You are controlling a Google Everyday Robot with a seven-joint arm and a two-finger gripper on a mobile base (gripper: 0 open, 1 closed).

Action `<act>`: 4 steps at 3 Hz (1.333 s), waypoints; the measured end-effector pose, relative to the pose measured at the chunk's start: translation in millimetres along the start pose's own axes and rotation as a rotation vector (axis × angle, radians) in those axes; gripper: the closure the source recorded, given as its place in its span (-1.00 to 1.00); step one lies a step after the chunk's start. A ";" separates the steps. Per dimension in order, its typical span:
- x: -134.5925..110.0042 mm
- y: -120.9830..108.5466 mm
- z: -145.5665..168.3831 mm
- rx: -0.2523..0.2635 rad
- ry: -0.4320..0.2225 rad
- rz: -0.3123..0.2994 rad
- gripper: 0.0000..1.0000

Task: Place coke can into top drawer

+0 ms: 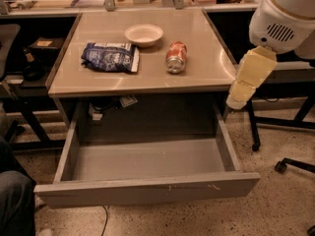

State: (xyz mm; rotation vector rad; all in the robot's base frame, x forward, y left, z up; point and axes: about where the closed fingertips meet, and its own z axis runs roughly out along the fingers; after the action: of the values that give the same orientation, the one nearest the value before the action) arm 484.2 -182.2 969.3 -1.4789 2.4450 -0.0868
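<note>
Beige table (202,65), fingers (242,88) beside right edge.

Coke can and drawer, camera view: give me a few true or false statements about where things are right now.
1. The coke can lies on its side on the table. True.
2. The top drawer is shut. False: it is pulled open below the tabletop.
3. The claw hangs beside the table's right edge, apart from the can. True.
4. The white bowl sits in the drawer. False: it stands on the table, behind the can.
</note>
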 end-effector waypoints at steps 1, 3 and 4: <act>-7.9 -1.8 9.3 -0.024 -0.001 0.090 -1.00; -72.1 -21.5 39.1 -0.053 0.039 0.321 -1.00; -78.5 -22.2 40.0 -0.048 0.022 0.337 -1.00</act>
State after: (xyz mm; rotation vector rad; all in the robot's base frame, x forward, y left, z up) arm 548.3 -120.2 951.6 -1.0671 2.6921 0.0245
